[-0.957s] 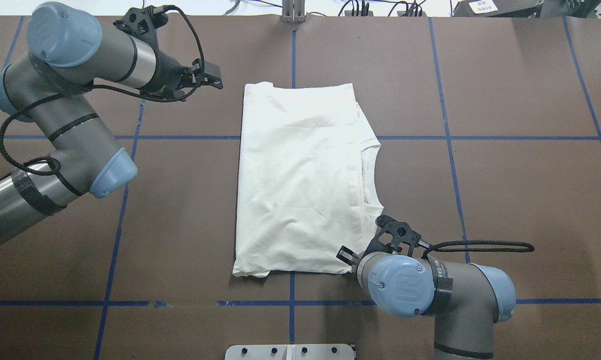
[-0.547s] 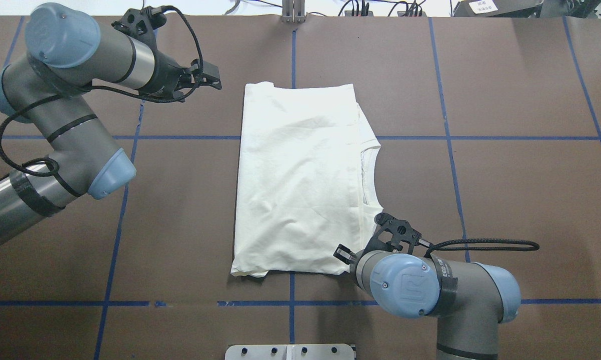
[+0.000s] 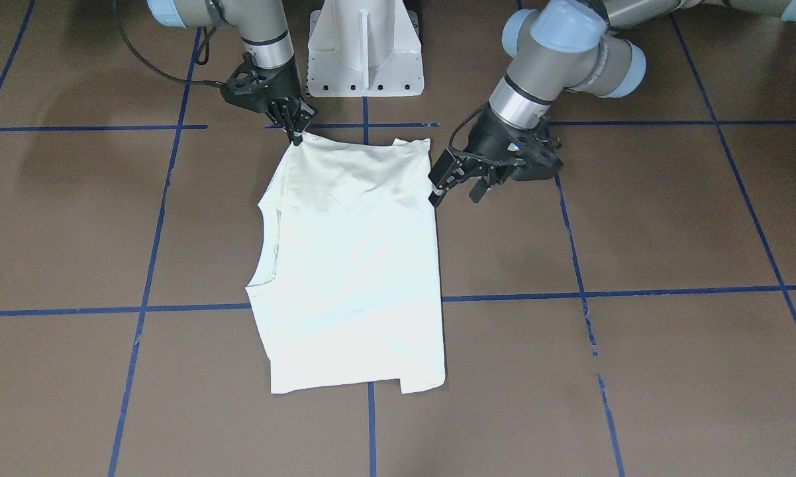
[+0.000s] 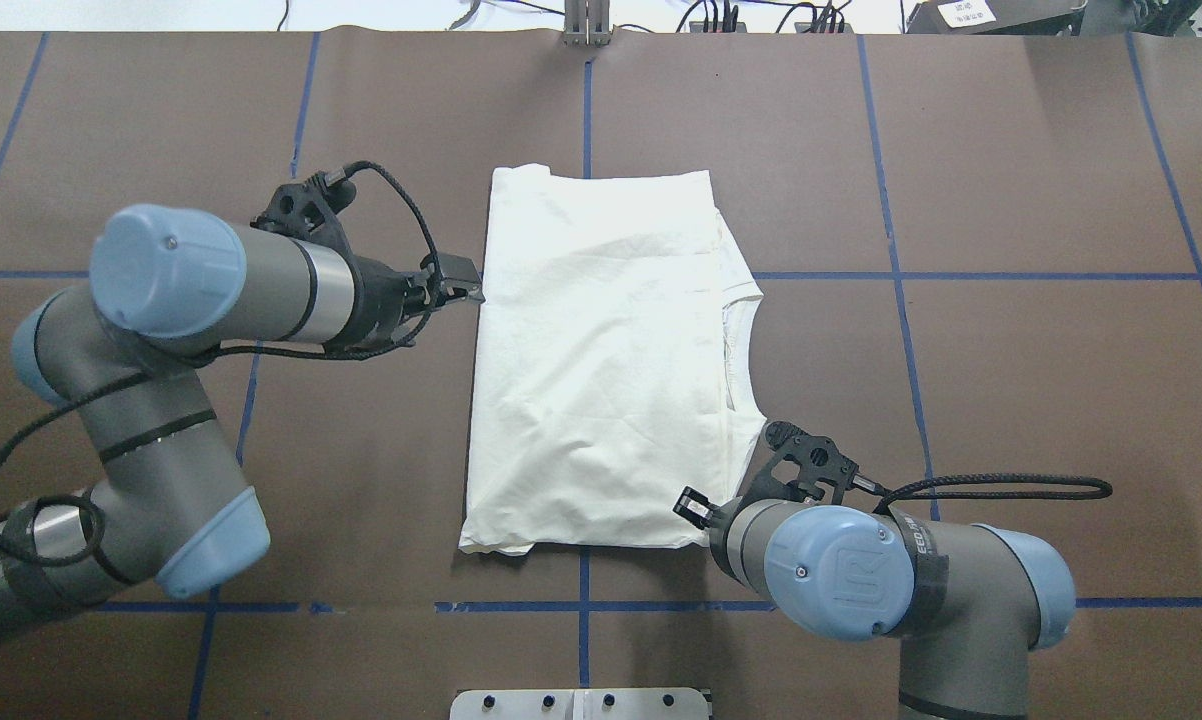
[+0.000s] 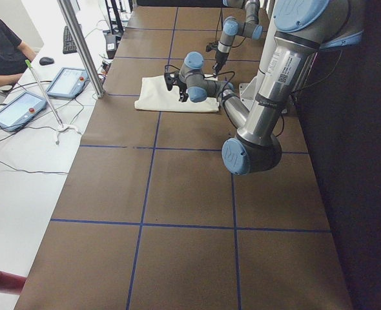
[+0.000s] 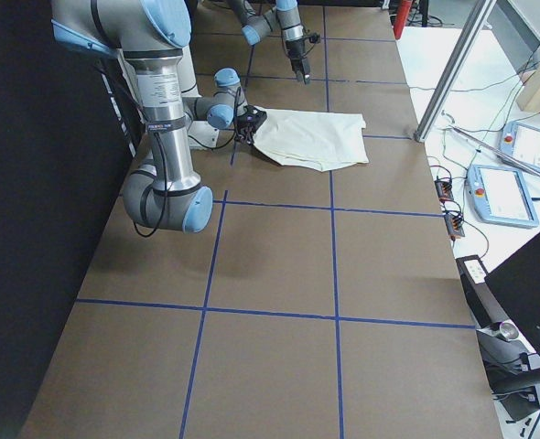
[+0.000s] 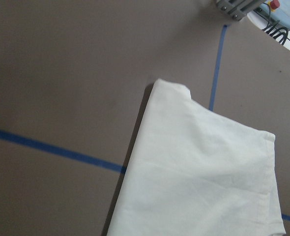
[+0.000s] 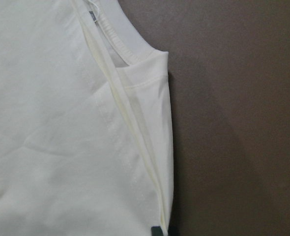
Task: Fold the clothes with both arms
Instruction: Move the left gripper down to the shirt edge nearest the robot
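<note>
The brown table (image 4: 1011, 400) spreads beneath the shirt (image 4: 601, 350), which lies folded flat, plain side up. The left arm (image 4: 211, 290) reaches toward the shirt's left edge, with the left gripper (image 3: 454, 197) spread wide just beside the cloth. The right arm (image 4: 841, 570) stands at the shirt's near right corner, and the right gripper (image 3: 297, 132) is pinched narrow on that corner.

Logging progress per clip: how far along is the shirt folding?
Done: the T-shirt lies as a rectangle, no sleeves sticking out. In hand: the right gripper pinches its collar-side corner nearest the robot; the left gripper, jaws open, hovers beside the opposite edge. Left: probably one more fold.
</note>
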Tool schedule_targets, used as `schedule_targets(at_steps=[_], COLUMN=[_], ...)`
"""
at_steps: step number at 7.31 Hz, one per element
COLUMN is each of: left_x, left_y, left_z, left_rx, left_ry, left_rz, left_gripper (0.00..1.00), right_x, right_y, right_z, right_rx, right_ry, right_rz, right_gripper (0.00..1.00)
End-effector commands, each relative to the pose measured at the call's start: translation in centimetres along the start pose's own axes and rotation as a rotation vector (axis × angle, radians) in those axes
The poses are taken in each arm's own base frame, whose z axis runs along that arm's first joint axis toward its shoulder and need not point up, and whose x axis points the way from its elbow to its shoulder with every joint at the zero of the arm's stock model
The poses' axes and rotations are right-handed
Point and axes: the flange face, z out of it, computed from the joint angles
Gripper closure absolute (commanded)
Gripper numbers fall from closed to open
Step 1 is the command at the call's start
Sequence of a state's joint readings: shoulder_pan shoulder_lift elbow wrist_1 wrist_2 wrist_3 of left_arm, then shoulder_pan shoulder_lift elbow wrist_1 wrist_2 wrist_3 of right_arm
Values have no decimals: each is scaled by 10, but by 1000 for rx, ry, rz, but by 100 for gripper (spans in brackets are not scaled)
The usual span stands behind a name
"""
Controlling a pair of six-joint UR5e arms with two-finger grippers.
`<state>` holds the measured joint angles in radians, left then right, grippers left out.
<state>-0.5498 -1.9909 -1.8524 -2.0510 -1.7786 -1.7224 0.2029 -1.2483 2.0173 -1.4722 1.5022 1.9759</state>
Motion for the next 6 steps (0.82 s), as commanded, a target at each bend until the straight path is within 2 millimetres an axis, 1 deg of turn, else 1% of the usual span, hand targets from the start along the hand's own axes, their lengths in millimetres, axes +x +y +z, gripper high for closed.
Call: schedule_targets(at_steps=[1,2,3,4,6], left_x=[-28,-38,-48,-49,-61], left_y=[95,115,139,147,163], left_z=[30,41,51,52,66], left_rx=[-72,-69,-98,-109,-124], left_ry=[-94,-115,-140,-144,-176], left_rz=[-43,-35,-56,-54,-64], left_gripper=[8,10,13,15,25], right_x=[2,4,4,5,6], right_y=[-2,-4,-4,-4,-4], right_z=[-1,0,0,1,2], right_rx=[-7,-5,-5,-3,-3], right_ry=[4,7,8,11,11], right_rz=[-2,-1,-1,-2,-2], right_gripper=[100,100,100,100,100])
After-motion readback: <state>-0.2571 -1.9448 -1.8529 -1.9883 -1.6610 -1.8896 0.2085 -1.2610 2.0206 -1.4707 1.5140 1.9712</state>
